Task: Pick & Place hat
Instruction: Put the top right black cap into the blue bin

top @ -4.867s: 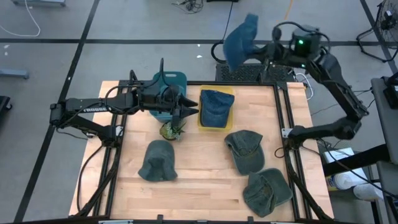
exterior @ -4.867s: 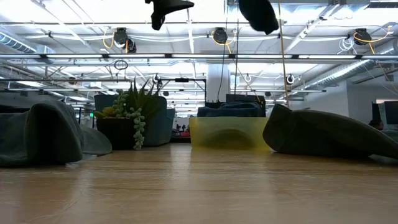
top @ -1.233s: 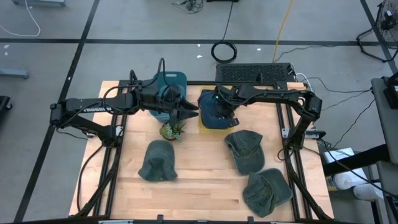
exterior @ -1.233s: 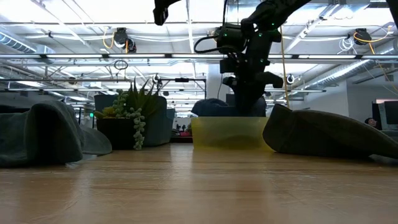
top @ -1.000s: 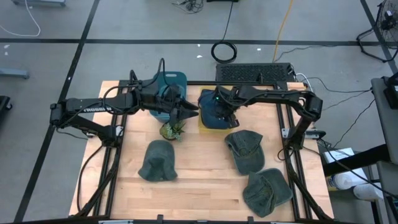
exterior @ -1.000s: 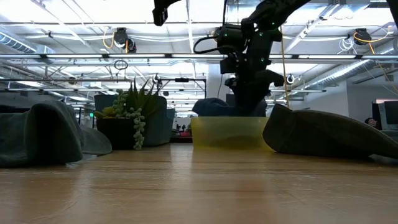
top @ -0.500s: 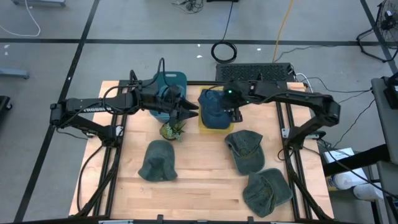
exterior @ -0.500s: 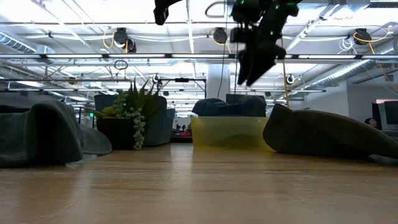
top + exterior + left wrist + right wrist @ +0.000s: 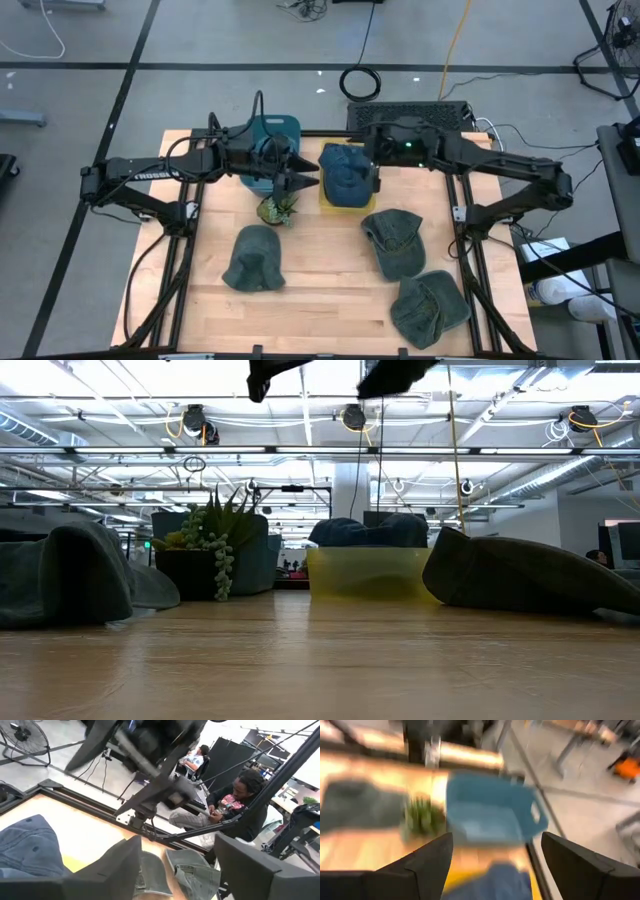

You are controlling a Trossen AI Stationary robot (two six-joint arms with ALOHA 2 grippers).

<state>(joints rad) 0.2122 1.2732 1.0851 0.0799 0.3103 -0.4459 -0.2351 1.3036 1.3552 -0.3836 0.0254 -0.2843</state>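
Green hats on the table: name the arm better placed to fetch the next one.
Right. Its claw hangs open beside the yellow bin, with the nearest green hat just below it in the high view. The left claw hovers over the plant, farther from those hats.

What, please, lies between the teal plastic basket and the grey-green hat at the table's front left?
In the high view, a small potted plant stands between the teal basket and the grey-green hat; the left gripper hovers just beside it.
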